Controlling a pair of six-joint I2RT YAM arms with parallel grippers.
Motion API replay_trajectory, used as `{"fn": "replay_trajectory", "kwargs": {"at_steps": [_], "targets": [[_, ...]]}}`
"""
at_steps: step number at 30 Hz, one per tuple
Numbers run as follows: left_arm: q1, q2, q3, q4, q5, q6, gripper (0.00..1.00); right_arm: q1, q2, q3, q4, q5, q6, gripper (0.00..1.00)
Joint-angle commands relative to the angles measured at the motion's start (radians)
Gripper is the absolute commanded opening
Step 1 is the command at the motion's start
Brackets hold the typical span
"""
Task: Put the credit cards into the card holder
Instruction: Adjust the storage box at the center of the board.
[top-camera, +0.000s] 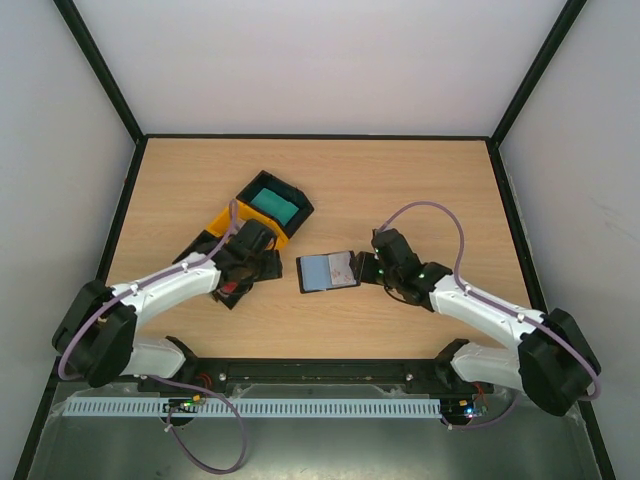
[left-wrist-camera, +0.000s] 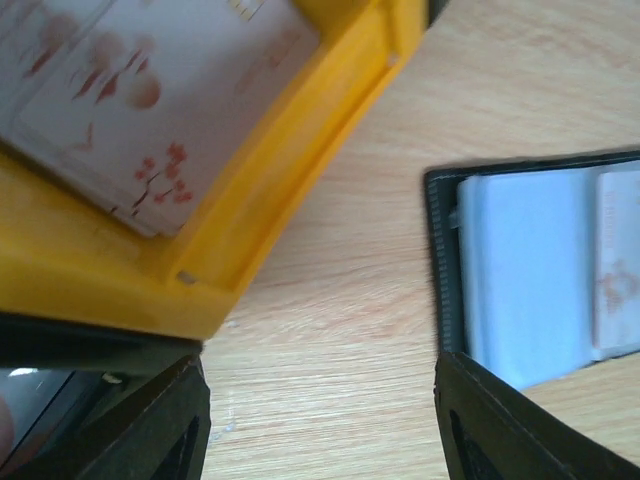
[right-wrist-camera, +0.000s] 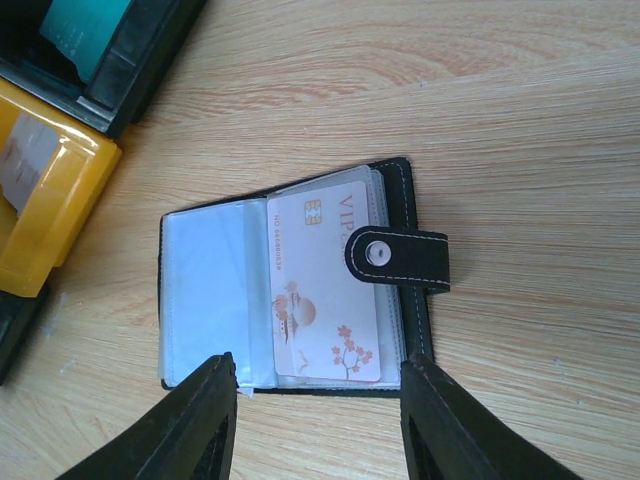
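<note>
Card holder (right-wrist-camera: 205, 300) open flat on counter (right-wrist-camera: 520, 100), one blossom VIP card (right-wrist-camera: 325, 300) in its clear sleeve.
Yellow tray (left-wrist-camera: 300, 170): pale blossom cards (left-wrist-camera: 150, 100); black tray (top-camera: 304, 208): teal cards (top-camera: 275, 204). Left jaws, right jaws spread, empty.

Left tool (left-wrist-camera: 322, 405), right tool (right-wrist-camera: 318, 405): both agape.

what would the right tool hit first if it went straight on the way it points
Most likely the open card holder, at its nearest edge by the pale card in its sleeve, though depth is unclear.
</note>
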Motion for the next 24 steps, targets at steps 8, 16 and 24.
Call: {"fn": "replay_trajectory", "kwargs": {"at_steps": [8,16,24], "targets": [[0.092,-0.071,0.2,-0.219,-0.09,0.164,0.62,0.005,0.114,0.033,0.175,-0.095,-0.022,0.45],[0.218,0.154,0.379,-0.148,0.091,0.397,0.46,0.005,0.306,0.137,0.237,-0.101,-0.043,0.44],[0.312,0.387,0.531,-0.226,0.209,0.555,0.32,0.011,0.481,0.241,0.31,-0.206,-0.04,0.41]]}}
